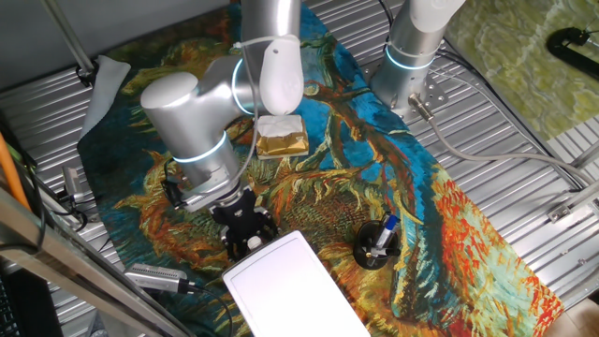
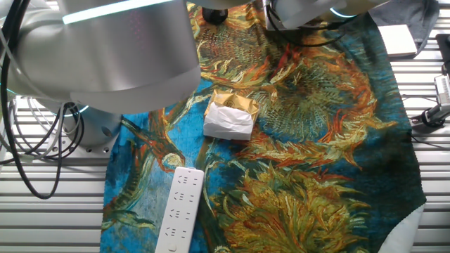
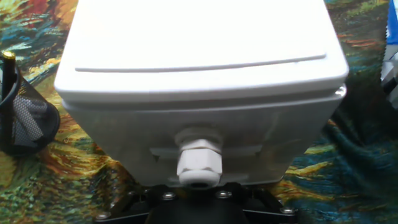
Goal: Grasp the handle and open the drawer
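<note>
The drawer unit is a flat-topped white box (image 1: 292, 283) at the front of the table; it fills the hand view (image 3: 199, 56). Its drawer front looks flush with the box. A six-sided white knob handle (image 3: 198, 163) sticks out from the middle of the front. My gripper (image 1: 250, 234) is black and sits right against the box's near end. In the hand view only its dark base (image 3: 198, 199) shows, directly under the handle. The fingertips are hidden, so I cannot tell whether they are closed on the handle. The box does not show in the other fixed view.
A gold-and-white foil block (image 1: 281, 136) lies mid-cloth, also in the other fixed view (image 2: 228, 116). A black mesh pen cup (image 1: 377, 245) stands right of the box and shows in the hand view (image 3: 22, 118). A white power strip (image 2: 179, 207) lies on the cloth. A second arm's base (image 1: 412, 56) stands behind.
</note>
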{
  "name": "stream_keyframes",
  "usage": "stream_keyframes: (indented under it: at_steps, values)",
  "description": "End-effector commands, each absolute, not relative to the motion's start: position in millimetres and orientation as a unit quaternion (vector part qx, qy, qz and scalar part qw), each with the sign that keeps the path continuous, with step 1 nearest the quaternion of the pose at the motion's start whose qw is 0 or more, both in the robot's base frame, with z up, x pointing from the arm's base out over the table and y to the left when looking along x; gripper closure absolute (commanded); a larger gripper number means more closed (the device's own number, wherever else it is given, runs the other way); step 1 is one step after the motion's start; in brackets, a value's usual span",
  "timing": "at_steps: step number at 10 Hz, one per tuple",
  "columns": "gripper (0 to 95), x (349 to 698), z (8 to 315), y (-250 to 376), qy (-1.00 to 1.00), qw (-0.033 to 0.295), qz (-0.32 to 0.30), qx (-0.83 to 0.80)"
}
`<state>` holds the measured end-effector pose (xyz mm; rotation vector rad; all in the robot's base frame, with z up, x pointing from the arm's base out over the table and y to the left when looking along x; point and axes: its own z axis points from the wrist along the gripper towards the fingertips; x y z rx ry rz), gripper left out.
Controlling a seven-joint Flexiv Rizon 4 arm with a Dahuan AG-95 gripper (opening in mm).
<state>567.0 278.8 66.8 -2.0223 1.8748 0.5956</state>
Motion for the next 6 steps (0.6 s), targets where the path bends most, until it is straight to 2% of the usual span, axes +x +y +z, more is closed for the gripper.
stream_keyframes:
  at_steps: [1, 5, 6]
  values:
    - [38.0, 567.1, 66.7, 278.7, 0.656, 0.162, 0.206, -0.708]
    - [38.0, 567.1, 66.7, 278.7, 0.655, 0.166, 0.203, -0.708]
    - [57.0, 567.2, 66.6, 278.8, 0.656, 0.167, 0.202, -0.708]
